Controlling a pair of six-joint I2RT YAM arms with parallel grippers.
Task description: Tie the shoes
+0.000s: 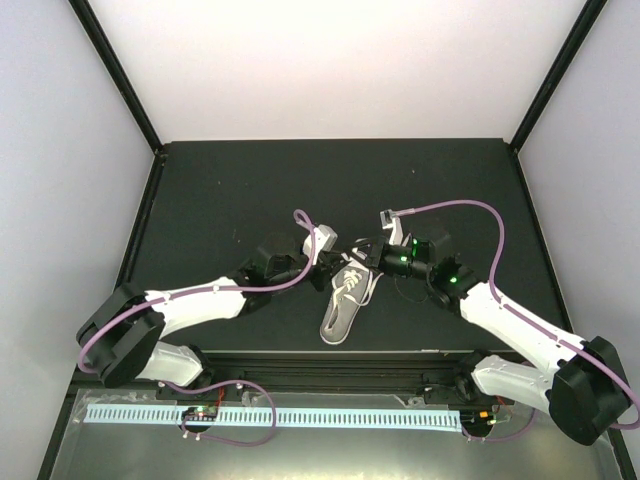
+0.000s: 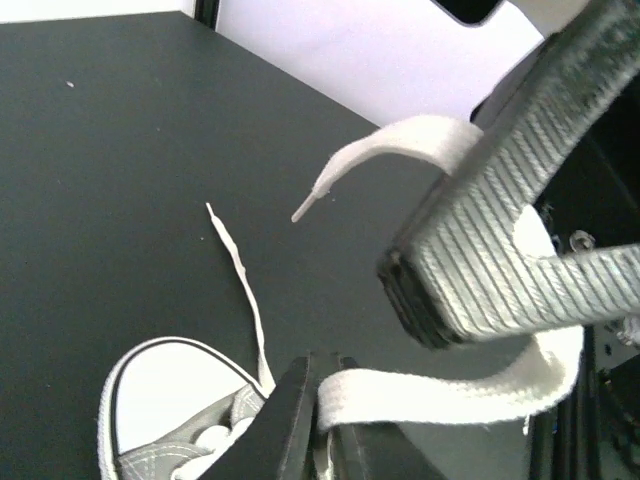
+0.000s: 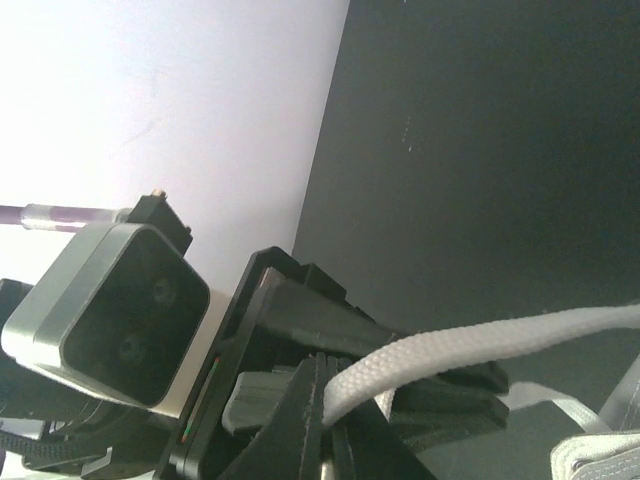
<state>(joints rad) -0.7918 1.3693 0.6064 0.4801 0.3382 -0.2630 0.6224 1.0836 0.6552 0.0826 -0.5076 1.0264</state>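
Tools both clenched: left tool (image 2: 318, 395) pinches white lace (image 2: 450, 395), right tool (image 3: 325, 390) pinches lace too. One grey shoe (image 1: 343, 297), centre of worktop (image 1: 250, 190), tools at its 12 o'clock end. Two tools, two lace ends visible.

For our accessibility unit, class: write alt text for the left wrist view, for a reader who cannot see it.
The left gripper, at the bottom edge, pinches a flat white lace that loops right behind a grey ridged finger pad, its tip free in the air. Lower left, the grey sneaker with white toe cap sits on a black table.
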